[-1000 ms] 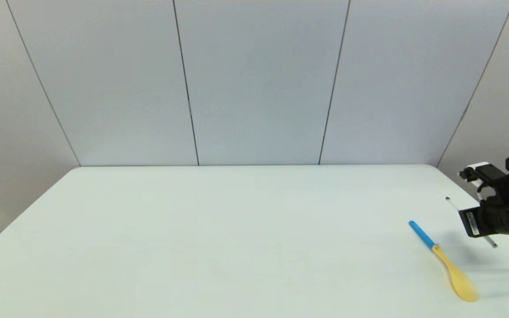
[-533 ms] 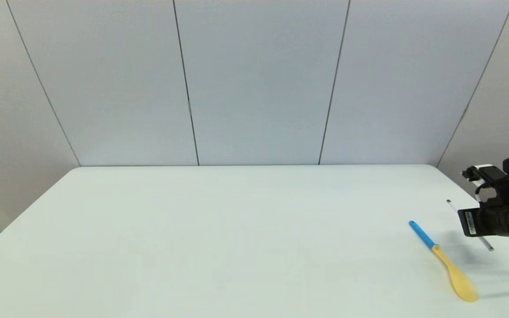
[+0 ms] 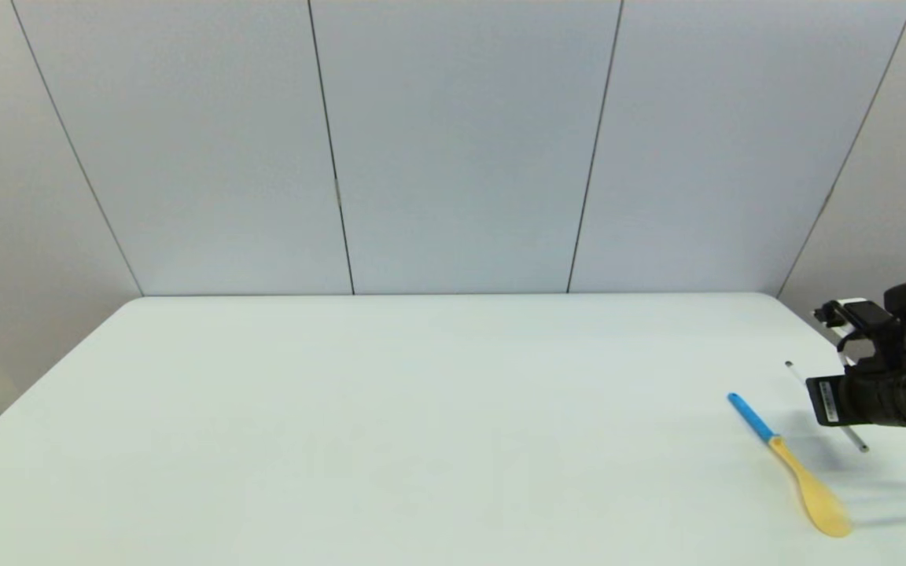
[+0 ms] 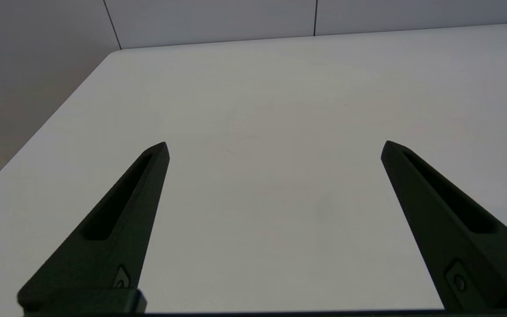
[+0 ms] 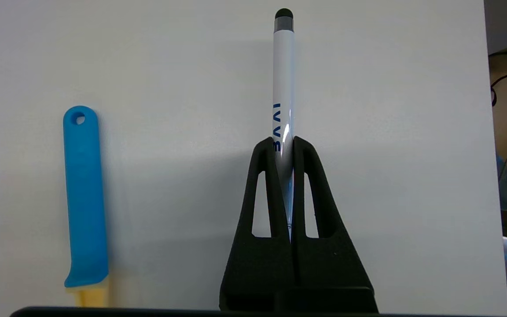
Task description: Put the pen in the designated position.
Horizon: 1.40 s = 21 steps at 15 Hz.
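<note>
So the right gripper [image 5: 284,143] is over the far right side of the white table [image 3: 421,409], and its two black fingers [image 5: 266,176] are pinched tight on the pen [image 5: 283,75]. The grip lands partway down the barrel, right at the blue lettering. In the right wrist view the pen runs straight out along the line of the fingers, its dark tip with the grey band pointing away from the wrist.

From the head view the pen [image 3: 797,373] sits diagonal: one end sticks out past the gripper body toward the back left of the table, the other end pokes out below it toward the front right. Can't tell whether it's touching the tabletop or just above it.

Just beside it on the left is the yellow spoon with a blue handle [image 3: 787,464], lying roughly parallel to the pen, handle toward the back, bowl toward the front. They're near each other but apart.

The left gripper [image 4: 275,147] is parked over the left part of the table, its fingers spread wide with only bare tabletop between them.
</note>
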Available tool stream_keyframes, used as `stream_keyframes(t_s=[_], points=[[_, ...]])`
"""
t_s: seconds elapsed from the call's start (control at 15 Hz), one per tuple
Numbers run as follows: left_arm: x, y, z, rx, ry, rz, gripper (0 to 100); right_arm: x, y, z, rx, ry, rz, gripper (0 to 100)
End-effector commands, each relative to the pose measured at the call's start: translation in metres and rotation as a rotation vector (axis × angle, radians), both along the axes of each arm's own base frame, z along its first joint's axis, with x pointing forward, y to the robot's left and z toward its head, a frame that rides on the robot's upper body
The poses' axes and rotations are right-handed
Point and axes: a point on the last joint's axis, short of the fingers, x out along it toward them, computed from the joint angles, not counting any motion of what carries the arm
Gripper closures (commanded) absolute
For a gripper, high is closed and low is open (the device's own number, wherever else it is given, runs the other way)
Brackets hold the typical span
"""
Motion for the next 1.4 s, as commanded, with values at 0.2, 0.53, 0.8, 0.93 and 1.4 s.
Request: stream_keyframes(t_s=[0.2, 0.53, 0.8, 0.93, 1.4], points=[[0.0009, 0.0000, -0.0029, 0.001, 0.012, 0.000, 0, 0.0034, -0.0004, -0.0062, 0.001, 0.014, 0.003, 100], [0.0009, 0.0000, -0.0029, 0.001, 0.012, 0.000, 0, 0.0046, -0.0007, -0.0109, 0.008, 0.028, -0.001, 100], [0.0009, 0.0000, -0.0029, 0.001, 0.012, 0.000, 0, 0.0048, -0.0002, -0.0108, 0.008, 0.026, 0.001, 100], [0.0009, 0.0000, -0.0029, 0.001, 0.012, 0.000, 0, 0.0044, -0.0001, -0.0112, 0.009, 0.029, 0.001, 100], [0.0009, 0.0000, -0.0029, 0.001, 0.012, 0.000, 0, 0.0034, 0.0020, -0.0140, 0.018, 0.041, 0.000, 100]])
